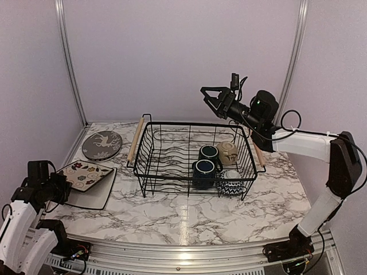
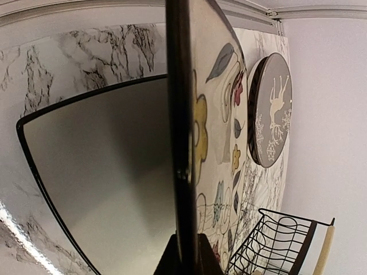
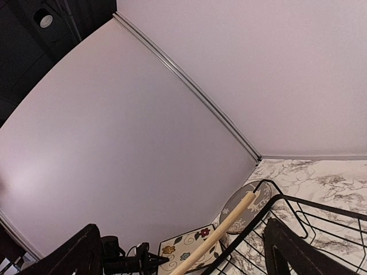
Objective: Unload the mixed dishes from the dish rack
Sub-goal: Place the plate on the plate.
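The black wire dish rack stands mid-table and holds two dark blue mugs, a beige bowl and a blue-white chevron bowl. At the left, my left gripper is shut on the near edge of a square cream floral plate. That plate is tilted over a second square plate with a dark rim, which lies flat. A grey deer-pattern plate lies behind them. My right gripper hangs open and empty above the rack's back right corner.
The rack's wooden handles run along its short sides. Walls and metal posts close in the table at the back and at both sides. Bare marble tabletop lies in front of the rack.
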